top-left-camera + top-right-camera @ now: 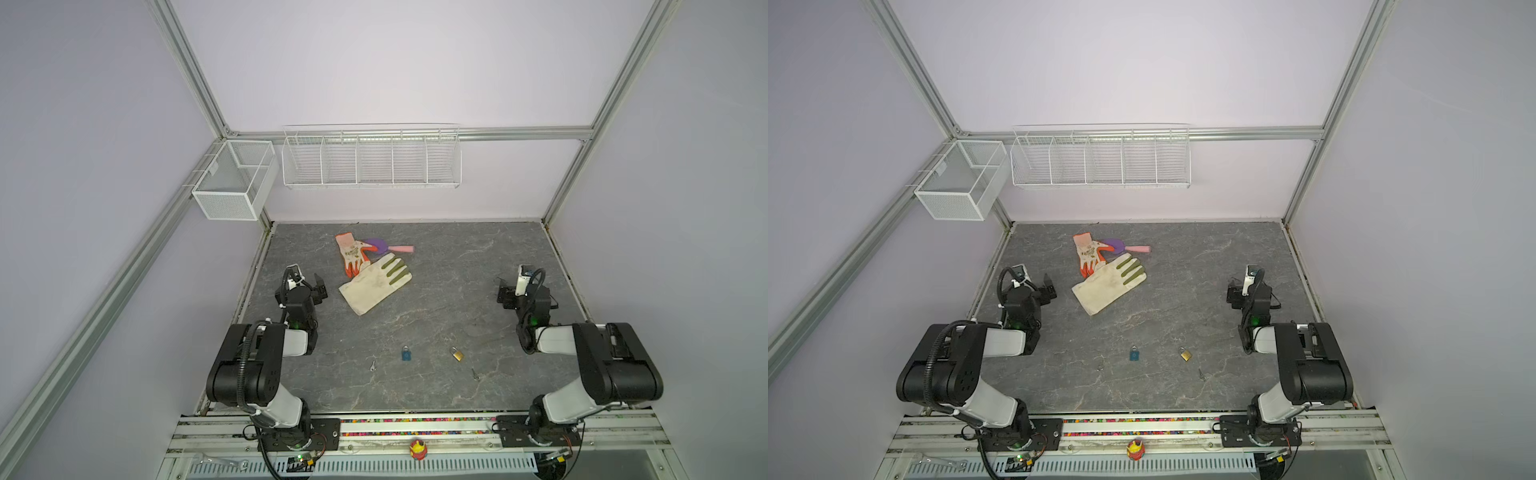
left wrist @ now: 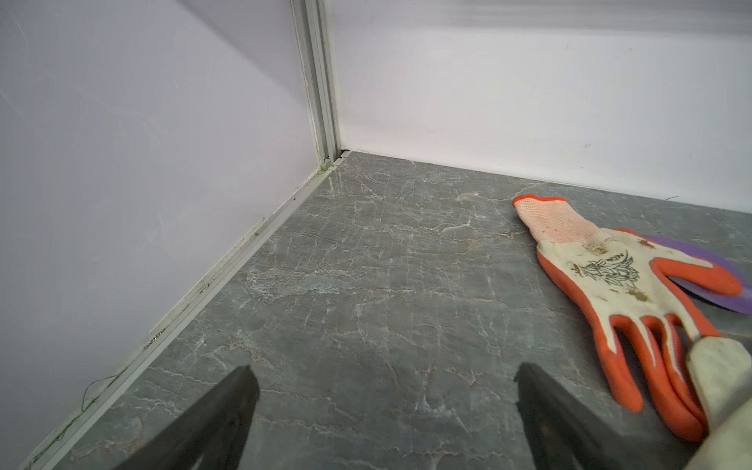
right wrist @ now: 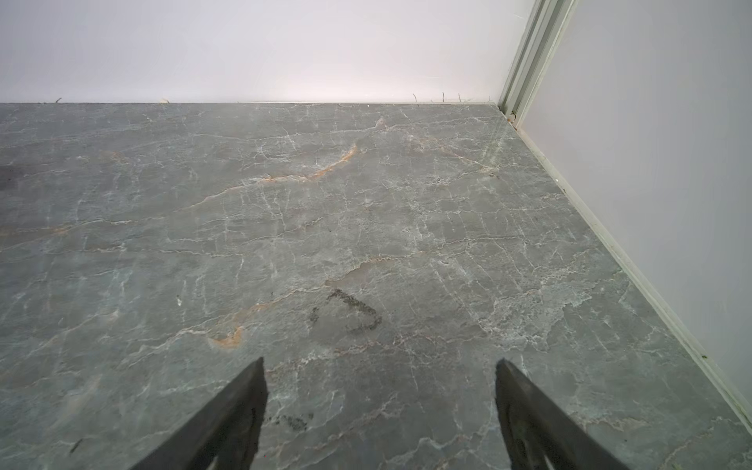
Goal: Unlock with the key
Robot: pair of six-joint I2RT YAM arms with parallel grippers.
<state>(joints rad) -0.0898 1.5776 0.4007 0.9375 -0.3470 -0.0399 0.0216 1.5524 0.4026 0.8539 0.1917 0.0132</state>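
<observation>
The left gripper (image 2: pixel 384 382), near the orange glove (image 2: pixel 635 301), and the right gripper (image 3: pixel 380 374) both stand with jaws wide apart, well away from the blue padlock (image 1: pixel 407 354), brass padlock (image 1: pixel 457 354), near key (image 1: pixel 373 365) and far key (image 1: pixel 475 374) lying toward the table's (image 1: pixel 457 270) front.

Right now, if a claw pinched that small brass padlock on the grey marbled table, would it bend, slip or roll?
The small brass padlock looks like solid metal, so probably stiff and heavy for its size. It lies flat on the grey marbled table, so a push would likely slide it, not roll it. Its smooth body might slip when pinched.
</observation>
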